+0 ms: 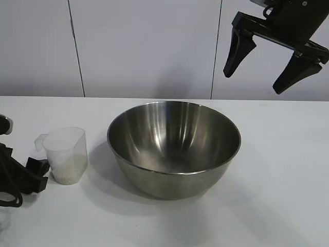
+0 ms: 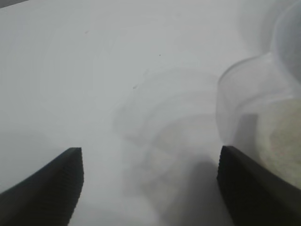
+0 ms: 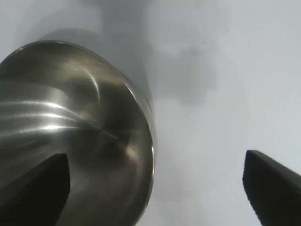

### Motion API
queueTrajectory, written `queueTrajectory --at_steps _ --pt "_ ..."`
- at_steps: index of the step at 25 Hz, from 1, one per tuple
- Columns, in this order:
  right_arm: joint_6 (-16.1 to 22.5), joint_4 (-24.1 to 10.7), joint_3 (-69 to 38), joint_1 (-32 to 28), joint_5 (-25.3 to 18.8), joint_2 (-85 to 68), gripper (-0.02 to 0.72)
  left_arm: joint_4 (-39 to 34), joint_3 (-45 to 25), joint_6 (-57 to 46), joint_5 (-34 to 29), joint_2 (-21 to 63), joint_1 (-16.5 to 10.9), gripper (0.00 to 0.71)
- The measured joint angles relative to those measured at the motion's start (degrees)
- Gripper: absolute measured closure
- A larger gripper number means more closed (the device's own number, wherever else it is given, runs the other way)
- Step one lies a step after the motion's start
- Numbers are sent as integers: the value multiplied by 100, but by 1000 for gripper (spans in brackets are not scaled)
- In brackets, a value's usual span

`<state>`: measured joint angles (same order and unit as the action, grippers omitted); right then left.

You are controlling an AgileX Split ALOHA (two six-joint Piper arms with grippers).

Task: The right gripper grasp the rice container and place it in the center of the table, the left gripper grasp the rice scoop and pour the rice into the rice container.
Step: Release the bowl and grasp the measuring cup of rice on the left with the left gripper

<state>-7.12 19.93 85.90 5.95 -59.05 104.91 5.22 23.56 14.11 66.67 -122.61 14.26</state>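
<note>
The wide shiny steel bowl (image 1: 174, 149) sits mid-table (image 1: 288, 206). The translucent plastic cup (image 1: 65, 154) of white rice (image 1: 68, 167) stands beside it, the released left pincer (image 1: 32, 172) alongside. The right pincer (image 1: 261, 67) hangs released above.

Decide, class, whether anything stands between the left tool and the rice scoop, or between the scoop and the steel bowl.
Nothing visible does. The open left tool sits right beside the rice scoop, and only bare table separates the scoop from the rice container.
</note>
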Motion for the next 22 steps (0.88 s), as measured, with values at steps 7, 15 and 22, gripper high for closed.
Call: queueTrajectory --at_steps 7,15,22 --pt "0 0 0 0 5 0 9 -63 0 53 -52 275 0 140" --pt "0 0 0 0 5 0 9 -100 0 -3 -50 275 0 173" --pt "0 0 0 0 5 0 9 -126 106 -50 -50 275 0 238"
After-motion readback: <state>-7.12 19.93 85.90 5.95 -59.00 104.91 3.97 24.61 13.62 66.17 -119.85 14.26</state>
